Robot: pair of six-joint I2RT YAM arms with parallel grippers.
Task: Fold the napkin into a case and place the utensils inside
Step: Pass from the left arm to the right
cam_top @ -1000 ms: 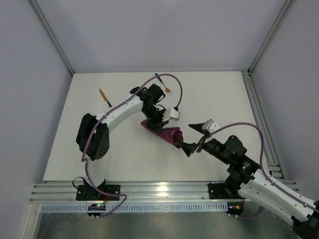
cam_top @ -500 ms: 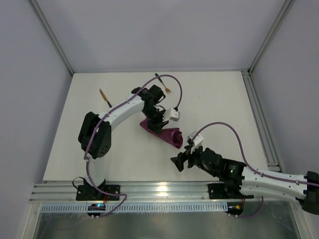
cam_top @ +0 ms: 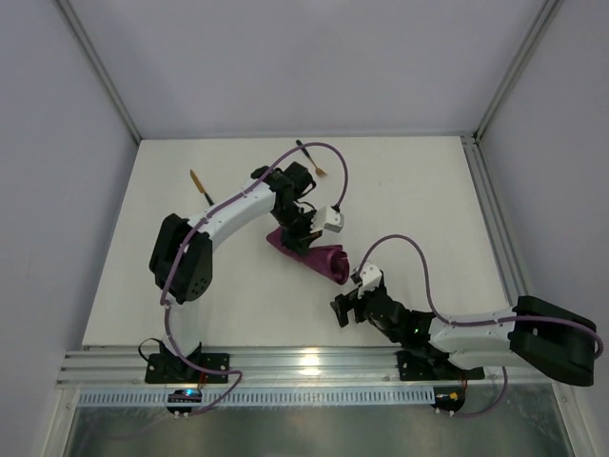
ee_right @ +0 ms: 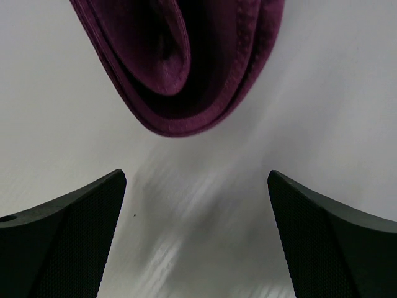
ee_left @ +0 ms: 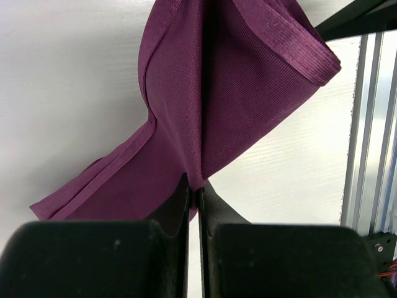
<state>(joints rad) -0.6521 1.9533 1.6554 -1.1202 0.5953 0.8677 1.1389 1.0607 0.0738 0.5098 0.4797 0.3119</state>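
Napkin (cam_top: 322, 257) lies mid-worktop (cam_top: 419, 190) as a loose folded roll, its far-left end pinched in the tightly closed left claw (cam_top: 303, 236). Over the last second the right claw (cam_top: 344, 309), spread wide and holding nothing, has come down low to the roll's right end. That arm's folding part looks unfinished. The far-left utensil (cam_top: 198, 184) and far-centre utensil (cam_top: 314, 164) lie untouched, well apart from the cloth.
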